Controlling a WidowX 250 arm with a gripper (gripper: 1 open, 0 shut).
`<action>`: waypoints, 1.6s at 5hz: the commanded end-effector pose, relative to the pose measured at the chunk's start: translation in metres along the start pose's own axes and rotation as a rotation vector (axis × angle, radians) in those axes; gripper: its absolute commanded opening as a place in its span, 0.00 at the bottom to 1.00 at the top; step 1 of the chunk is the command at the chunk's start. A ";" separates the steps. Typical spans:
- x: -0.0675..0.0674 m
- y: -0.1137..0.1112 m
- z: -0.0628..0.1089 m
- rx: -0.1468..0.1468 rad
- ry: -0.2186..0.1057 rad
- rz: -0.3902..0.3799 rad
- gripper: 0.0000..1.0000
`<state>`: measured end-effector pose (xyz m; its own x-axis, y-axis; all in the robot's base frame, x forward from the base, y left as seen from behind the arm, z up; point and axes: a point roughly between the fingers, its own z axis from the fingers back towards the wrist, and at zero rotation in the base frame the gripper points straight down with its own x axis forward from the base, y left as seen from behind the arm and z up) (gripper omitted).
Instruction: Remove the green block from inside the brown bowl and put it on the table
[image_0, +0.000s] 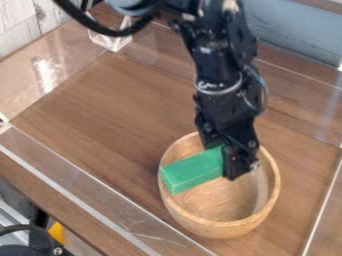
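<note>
The green block (191, 169) hangs tilted above the left inside of the brown bowl (221, 215), lifted clear of its floor. My gripper (230, 166) points almost straight down and is shut on the block's right end; its black fingers (238, 160) cover that end. The bowl is round, light wood with a thick rim, and stands near the front right of the table (107, 110), a dark wood-grain top. Nothing else lies in the part of the bowl that shows.
Clear acrylic walls (80, 205) run along the table's front and left edges, with another at the back right. Black cables (100, 25) loop off the arm at the upper left. Bare tabletop lies left of and behind the bowl.
</note>
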<state>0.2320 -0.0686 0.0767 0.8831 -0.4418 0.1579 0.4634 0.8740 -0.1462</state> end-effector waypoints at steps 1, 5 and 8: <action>-0.002 0.010 0.022 0.041 -0.055 0.097 0.00; -0.023 0.056 0.043 0.110 -0.050 0.255 0.00; 0.041 0.059 0.005 0.168 -0.091 0.355 0.00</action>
<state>0.2871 -0.0329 0.0689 0.9810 -0.0914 0.1712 0.1017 0.9935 -0.0520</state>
